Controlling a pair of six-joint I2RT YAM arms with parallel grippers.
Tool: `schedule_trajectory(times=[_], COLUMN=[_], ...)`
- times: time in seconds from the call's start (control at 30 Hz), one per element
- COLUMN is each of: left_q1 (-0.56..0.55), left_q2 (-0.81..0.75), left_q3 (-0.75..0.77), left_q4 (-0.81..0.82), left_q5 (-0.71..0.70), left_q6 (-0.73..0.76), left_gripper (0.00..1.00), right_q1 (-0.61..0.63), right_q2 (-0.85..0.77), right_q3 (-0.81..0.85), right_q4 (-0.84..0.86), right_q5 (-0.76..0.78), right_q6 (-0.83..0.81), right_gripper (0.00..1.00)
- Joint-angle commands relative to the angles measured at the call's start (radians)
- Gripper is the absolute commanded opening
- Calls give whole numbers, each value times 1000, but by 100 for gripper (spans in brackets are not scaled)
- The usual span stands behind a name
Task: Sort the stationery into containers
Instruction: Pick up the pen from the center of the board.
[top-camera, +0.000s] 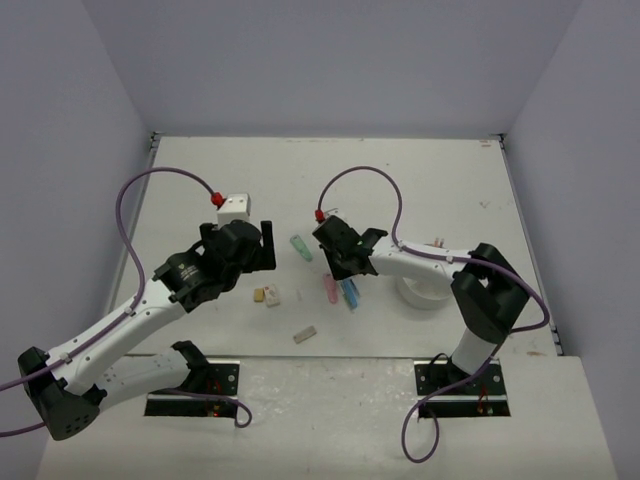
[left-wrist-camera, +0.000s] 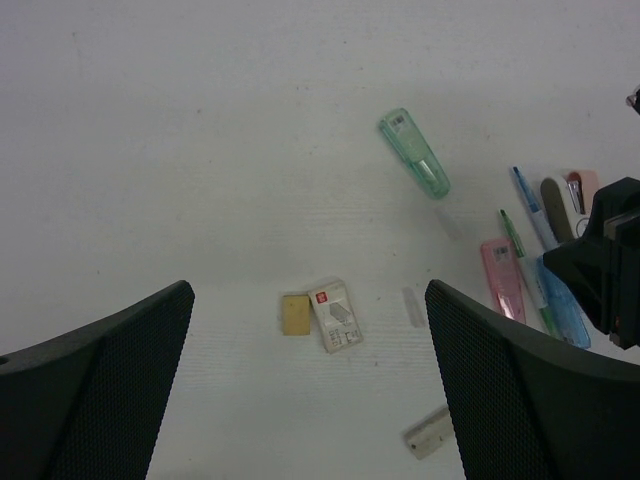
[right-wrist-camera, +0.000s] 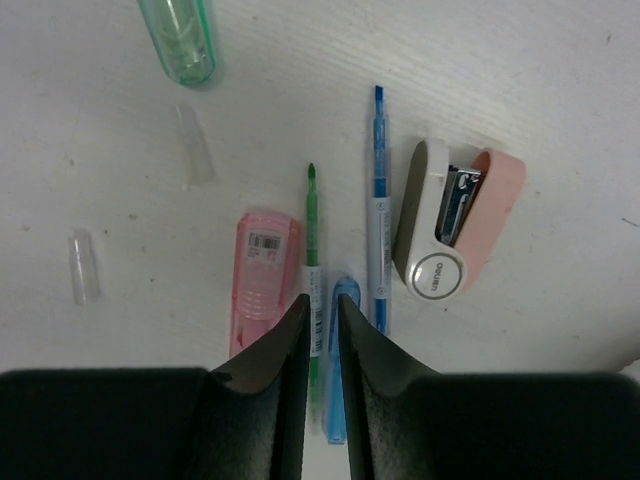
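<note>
The right gripper (right-wrist-camera: 320, 310) is nearly shut and empty above the thin green plastic pen (right-wrist-camera: 312, 230), which lies just beside the flat pink plastic piece (right-wrist-camera: 262, 280), left of the round white divided organizer (top-camera: 416, 293); picking this pen seems the step in hand. The left gripper (left-wrist-camera: 308, 330) hangs released above the small tan block (left-wrist-camera: 295, 314). Next, the right gripper must open, go down and grasp the pen before a straight lift and a carry rightwards over a compartment

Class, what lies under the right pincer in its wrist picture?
A green pen and a blue case run beneath the right pincer; its fingers cover their lower parts.
</note>
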Motion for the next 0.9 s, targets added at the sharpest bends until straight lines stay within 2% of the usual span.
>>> schedule_trajectory(times=[0.0, 0.6, 0.87], left_q1=[3, 3, 3], left_q2=[-14, -12, -18], left_q3=[-10, -16, -16], left_q4=[28, 46, 52], left_q5=[30, 64, 73], left_q6=[35, 45, 49], left_gripper=[100, 100, 100], right_q1=[-37, -98, -100], right_q2=[11, 102, 142], right_q3=[27, 46, 51], right_q4=[39, 68, 68], right_q5=[34, 17, -35], right_q6=[-3, -41, -42], right_gripper=[18, 17, 17])
